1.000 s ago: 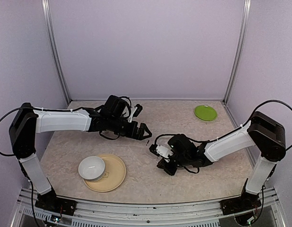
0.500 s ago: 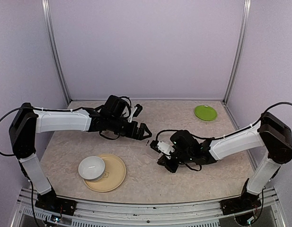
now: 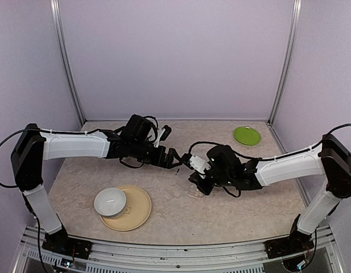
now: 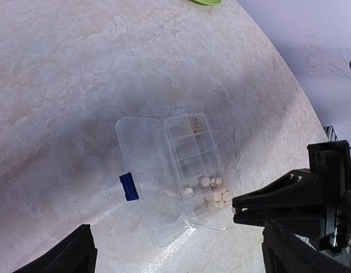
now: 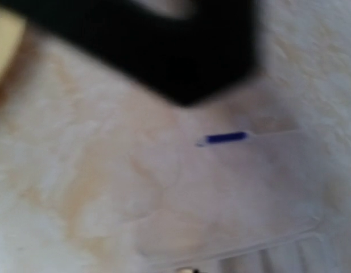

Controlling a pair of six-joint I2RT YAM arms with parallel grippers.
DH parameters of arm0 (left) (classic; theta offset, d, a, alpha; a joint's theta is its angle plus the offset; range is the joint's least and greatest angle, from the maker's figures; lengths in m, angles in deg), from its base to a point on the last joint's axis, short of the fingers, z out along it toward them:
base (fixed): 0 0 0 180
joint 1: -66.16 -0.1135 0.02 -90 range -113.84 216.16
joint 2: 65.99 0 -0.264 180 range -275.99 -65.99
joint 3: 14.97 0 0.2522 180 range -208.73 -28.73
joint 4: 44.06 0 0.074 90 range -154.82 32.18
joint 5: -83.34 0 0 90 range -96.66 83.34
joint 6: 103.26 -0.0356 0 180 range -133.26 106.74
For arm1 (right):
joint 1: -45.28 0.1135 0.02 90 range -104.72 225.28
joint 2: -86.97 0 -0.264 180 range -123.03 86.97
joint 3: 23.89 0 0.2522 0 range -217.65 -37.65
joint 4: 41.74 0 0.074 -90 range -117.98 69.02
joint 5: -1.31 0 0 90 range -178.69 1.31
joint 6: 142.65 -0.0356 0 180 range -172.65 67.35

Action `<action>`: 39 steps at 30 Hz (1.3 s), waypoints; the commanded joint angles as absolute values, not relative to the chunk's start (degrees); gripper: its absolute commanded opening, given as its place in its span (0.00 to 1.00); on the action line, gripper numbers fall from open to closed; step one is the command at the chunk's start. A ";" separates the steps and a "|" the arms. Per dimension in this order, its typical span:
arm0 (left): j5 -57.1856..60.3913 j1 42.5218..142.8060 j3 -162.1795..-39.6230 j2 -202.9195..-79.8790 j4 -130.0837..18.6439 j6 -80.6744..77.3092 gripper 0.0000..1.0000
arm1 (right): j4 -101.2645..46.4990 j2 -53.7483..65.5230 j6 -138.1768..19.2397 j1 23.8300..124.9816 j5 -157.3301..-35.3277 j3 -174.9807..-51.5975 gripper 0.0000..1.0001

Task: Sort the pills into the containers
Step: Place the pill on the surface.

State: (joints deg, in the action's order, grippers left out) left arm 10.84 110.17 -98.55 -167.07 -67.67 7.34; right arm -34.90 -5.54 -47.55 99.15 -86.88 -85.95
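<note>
The containers are the compartments of a clear pill box (image 4: 189, 165) lying open on the table, its lid (image 4: 144, 170) folded left with a blue latch (image 4: 128, 186). Several whitish pills (image 4: 216, 194) sit in its near compartments. My right gripper (image 4: 235, 209) reaches in from the right beside that cluster, shut, with a pale pill pinched at its tips. In the top view it (image 3: 198, 185) hangs close to my left gripper (image 3: 174, 159), which stands wide open above the box with nothing between its fingers. The right wrist view is blurred; the latch (image 5: 223, 137) and lid show.
A tan plate (image 3: 135, 211) carrying a white bowl (image 3: 110, 202) sits at the front left. A green plate (image 3: 247, 135) lies at the back right. Walls close the table in on three sides.
My right arm has swung away from the front edge and toward the left gripper, bringing its shut jaws over the pill box. The left arm has stayed still.
</note>
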 commanded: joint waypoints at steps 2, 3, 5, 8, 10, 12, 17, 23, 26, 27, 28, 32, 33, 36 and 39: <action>10.19 110.59 -97.78 -166.13 -66.36 7.48 0.99 | -35.90 -9.01 -46.87 96.51 -85.15 -87.74 0.00; 10.20 110.60 -97.61 -166.13 -66.33 7.48 0.99 | -35.87 -9.51 -46.83 96.19 -85.13 -87.89 0.00; 10.09 110.61 -97.52 -166.27 -66.26 7.48 0.99 | -35.73 -10.40 -46.62 95.87 -85.13 -88.16 0.00; 10.02 110.64 -97.36 -166.38 -66.20 7.48 0.99 | -36.13 -11.21 -46.63 95.80 -85.69 -88.11 0.00; 10.04 110.64 -97.29 -166.52 -66.09 7.48 0.99 | -36.40 -11.52 -46.63 95.82 -85.81 -88.13 0.00; 10.13 110.64 -97.29 -166.86 -65.87 7.48 0.99 | -36.64 -11.76 -46.60 95.75 -85.44 -88.19 0.01; 10.13 110.72 -97.22 -167.22 -65.67 7.44 0.99 | -37.08 -12.01 -46.84 95.42 -85.16 -88.35 0.15; 10.04 110.81 -96.53 -167.98 -65.08 7.43 0.99 | -37.20 -11.67 -46.94 95.24 -85.17 -88.29 0.31; 10.13 110.81 -96.33 -168.45 -64.75 7.46 0.99 | -37.21 -11.20 -47.18 95.03 -85.12 -88.25 0.33; 10.13 110.81 -96.34 -168.55 -64.69 7.43 0.99 | -37.17 -11.01 -47.25 94.90 -85.15 -88.21 0.34; 10.10 110.81 -96.25 -168.75 -64.61 7.48 0.99 | -36.77 -10.74 -47.47 94.77 -85.17 -88.19 0.35; 10.01 110.79 -96.19 -170.13 -64.55 7.48 0.99 | -36.38 -8.90 -49.85 92.08 -80.98 -87.48 0.36; 10.04 110.81 -96.11 -170.47 -64.32 8.23 0.99 | -36.15 -8.43 -50.91 91.12 -80.53 -87.29 0.36; 10.81 110.81 -95.74 -171.57 -63.30 9.36 0.99 | -34.89 -7.88 -53.08 88.15 -78.45 -87.33 0.36; 11.56 110.73 -95.74 -172.89 -62.48 10.00 0.99 | -33.66 -8.25 -54.90 85.06 -77.71 -87.80 0.36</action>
